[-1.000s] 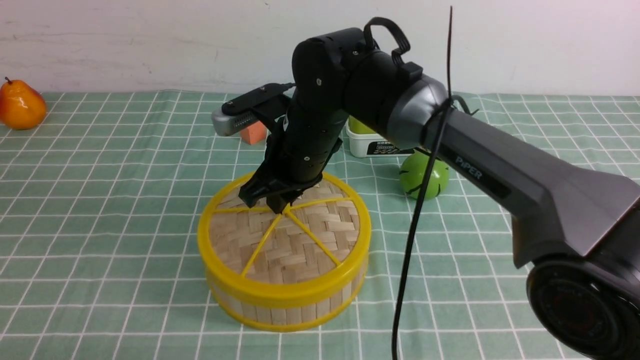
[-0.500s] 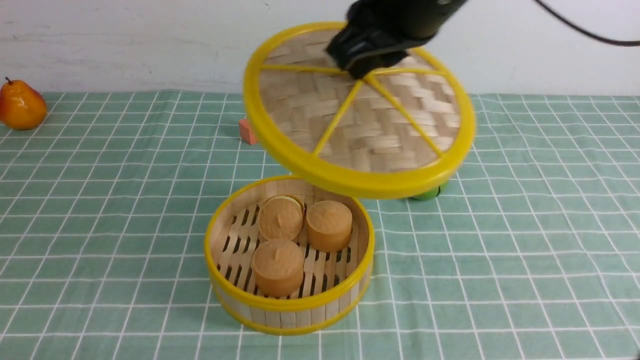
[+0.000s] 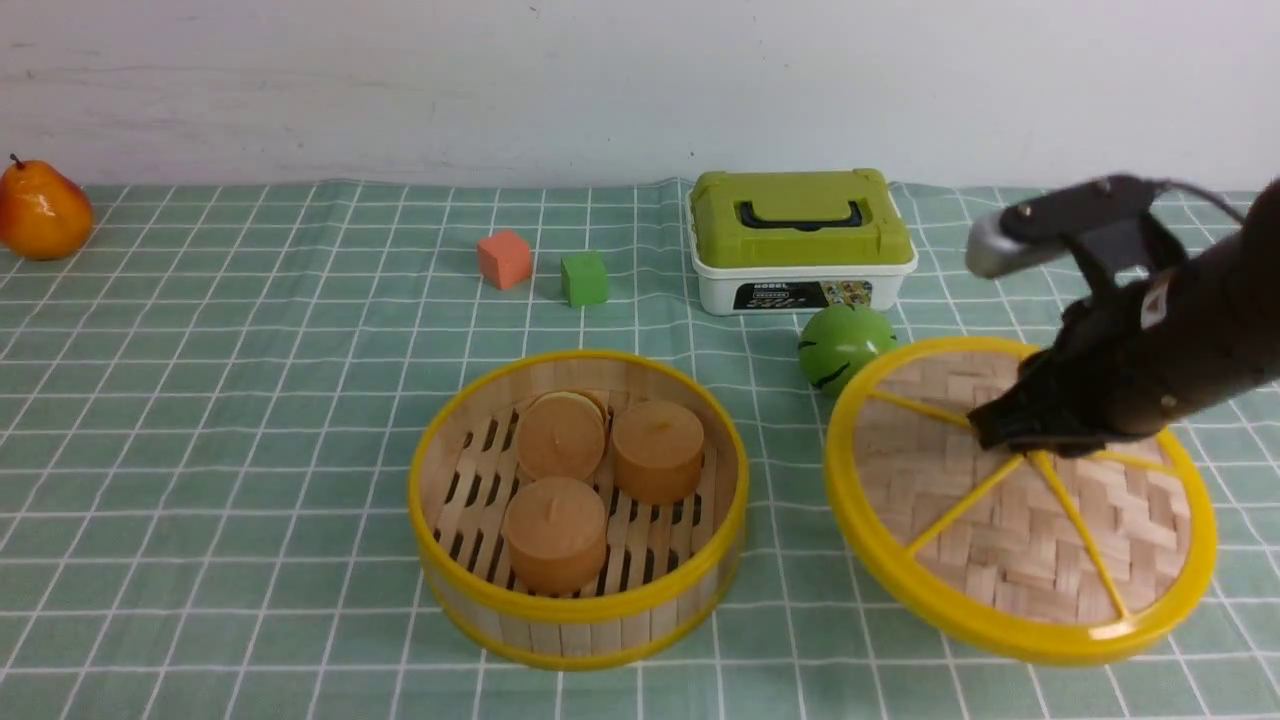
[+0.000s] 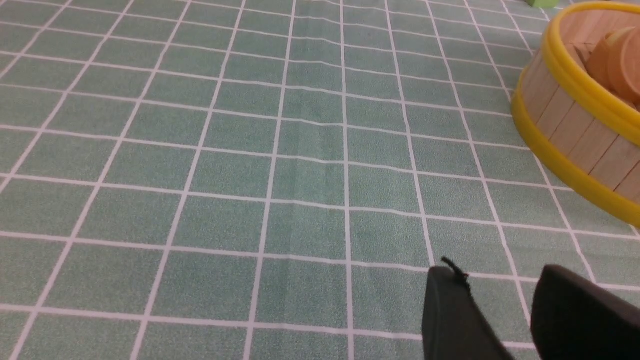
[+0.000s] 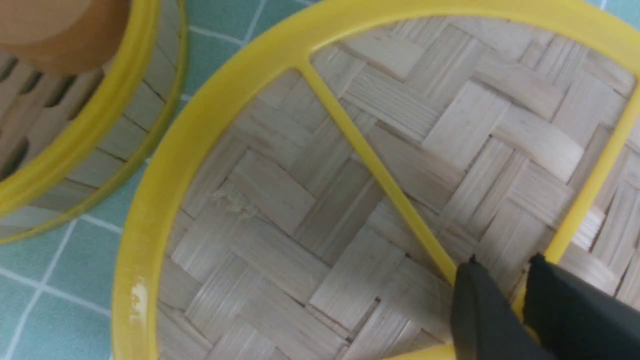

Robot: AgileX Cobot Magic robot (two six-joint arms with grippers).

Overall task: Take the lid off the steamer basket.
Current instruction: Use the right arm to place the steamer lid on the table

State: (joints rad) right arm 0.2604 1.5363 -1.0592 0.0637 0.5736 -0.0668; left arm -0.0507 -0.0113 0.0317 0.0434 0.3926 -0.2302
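Note:
The steamer basket [image 3: 575,610] stands uncovered at the table's middle, with three round brown cakes [image 3: 560,530] on its slatted floor. The lid [image 3: 960,450], woven bamboo with a yellow rim and spokes, is to the right of the basket, tilted and low over the tablecloth. My right gripper [image 3: 1005,440] is shut on the lid's centre knob. In the right wrist view the gripper [image 5: 504,261] straddles the yellow hub, with the lid [image 5: 350,200] and the basket rim [image 5: 115,100] beside it. My left gripper [image 4: 500,280] is open and empty over bare cloth, left of the basket wall [image 4: 565,125].
A white box with a green top [image 3: 800,240] stands behind the lid, with a green ball [image 3: 846,345] between them. An orange cube [image 3: 503,258] and a green cube [image 3: 584,278] lie behind the basket. A pear [image 3: 40,212] is at the far left.
One second ago the lid sat on the basket with my right gripper on its knob. It was then lifted high and has now swung right and down, close to the table beside the basket.

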